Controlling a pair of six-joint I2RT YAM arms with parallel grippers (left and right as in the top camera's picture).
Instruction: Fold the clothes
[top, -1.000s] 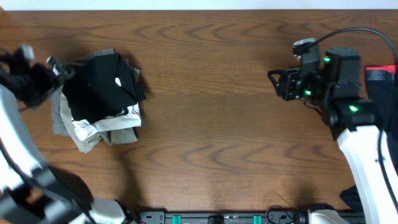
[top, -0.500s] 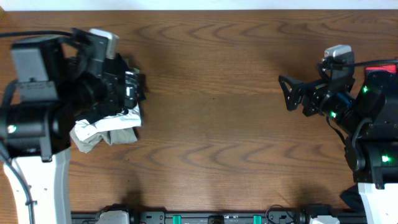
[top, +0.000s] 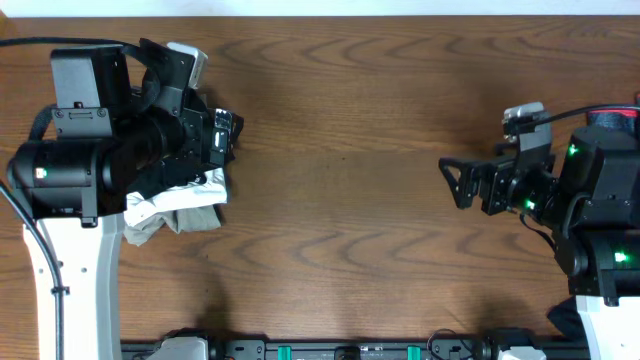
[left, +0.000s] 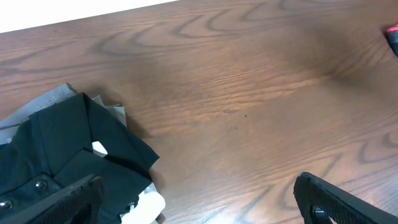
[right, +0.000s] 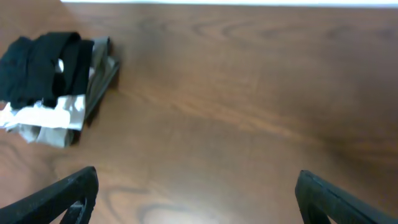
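left gripper (left: 199, 199) wide apart, empty, well above clothes (left: 68, 155); right gripper (right: 196, 193) wide apart, empty.

Dark wood-grain table (top: 340, 230) w/ white strip (top: 320, 6) behind.

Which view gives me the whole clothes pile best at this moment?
Right wrist: nearly the whole clothes pile shows uncovered, though far and soft. Overhead, the left arm hides most of it; only its white and grey edge shows. Left wrist is sharp but crops it at the frame edge.
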